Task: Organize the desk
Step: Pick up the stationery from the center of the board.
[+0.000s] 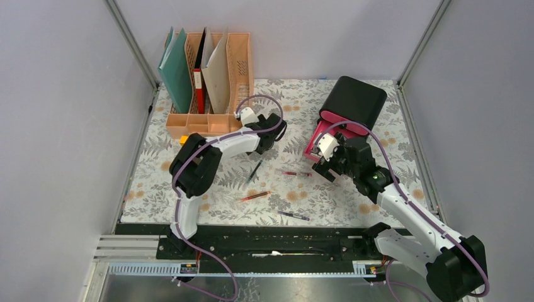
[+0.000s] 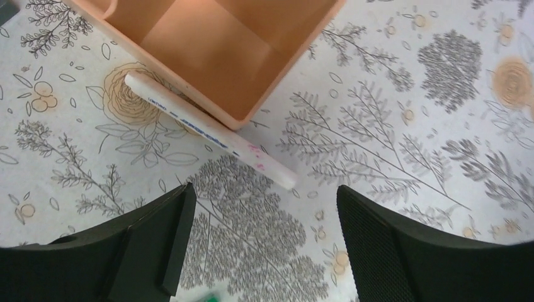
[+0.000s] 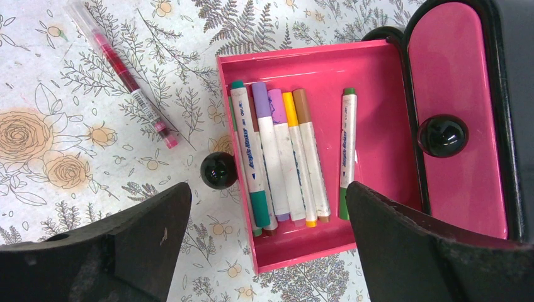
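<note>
Grey walls close the desk (image 1: 352, 201) on three sides, and its cloth with ferns and flowers fills the middle of the top view, in front of both arm bases. From above we see a peach file rack (image 1: 239, 63) at the back left with folders standing in it, and a black drawer box (image 1: 352, 100) at the back right. Four pens lie loose on the cloth between the arms: a black pen (image 1: 255, 170), a red pen (image 1: 294, 173), an orange-red pen (image 1: 255, 196) and a dark pen (image 1: 294, 216) nearest to the bases.

The wrist views give details that the top view does not show. The left wrist view shows a white marker (image 2: 208, 129) lying on the cloth, touching the outer wall of a peach compartment (image 2: 286, 69). The right wrist view looks into the pulled-out pink drawer (image 3: 384, 94), where eight markers (image 3: 277, 151) lie side by side, seven together and one green apart. The drawer's black knob (image 3: 218, 170) is in front of it, and the red pen (image 3: 123, 82) lies on the cloth to the left.

The left gripper (image 2: 262, 207) hangs above the cloth just beside the white marker, with its fingers spread wide and nothing between them. The right gripper (image 3: 267, 207) hovers over the front of the open drawer, also spread fully, and it holds nothing.
</note>
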Tool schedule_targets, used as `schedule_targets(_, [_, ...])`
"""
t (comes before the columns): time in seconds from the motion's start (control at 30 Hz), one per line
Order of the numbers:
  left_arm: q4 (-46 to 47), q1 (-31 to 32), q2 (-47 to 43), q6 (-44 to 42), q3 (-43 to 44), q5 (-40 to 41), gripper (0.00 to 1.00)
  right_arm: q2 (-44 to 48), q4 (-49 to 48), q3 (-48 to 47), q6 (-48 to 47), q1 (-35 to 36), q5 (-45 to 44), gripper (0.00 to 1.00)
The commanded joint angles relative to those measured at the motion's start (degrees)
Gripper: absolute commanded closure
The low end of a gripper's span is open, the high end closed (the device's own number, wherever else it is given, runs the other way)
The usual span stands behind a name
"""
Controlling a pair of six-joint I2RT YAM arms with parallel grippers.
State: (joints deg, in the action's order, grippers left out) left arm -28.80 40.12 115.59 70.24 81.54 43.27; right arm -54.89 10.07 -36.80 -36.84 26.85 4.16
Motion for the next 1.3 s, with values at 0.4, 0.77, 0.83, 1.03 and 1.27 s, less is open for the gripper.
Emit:
schedule_targets(0.4, [-7.73, -4.78, 9.38, 6.05, 5.87, -1.77, 0.13, 0.75, -0.47, -1.92, -0.69, 0.17, 0.8, 0.0])
schedule_targets(0.77, [-10.27, -4.01, 5.89, 4.43, -0.3, -3.72, 0.29, 1.1, -0.48, -1.96, -0.69, 0.08, 0.94, 0.0])
schedule_targets(0.83, [-11.0, -3.47, 5.0, 4.47, -1.51, -2.78, 0.34, 1.21, -0.49, -1.91, -0.69, 0.14, 0.93, 0.0])
schedule_targets(1.03, [-14.41, -1.58, 2.83, 4.64, -3.38, 1.77, 0.45, 1.19, -0.49, -1.96, -0.69, 0.12, 1.09, 0.01])
schedule_targets(1.27, [-14.27, -1.45, 0.85, 2.71, -6.14, -0.17, 0.69, 1.38, -0.47, -1.92, -0.69, 0.09, 1.0, 0.0])
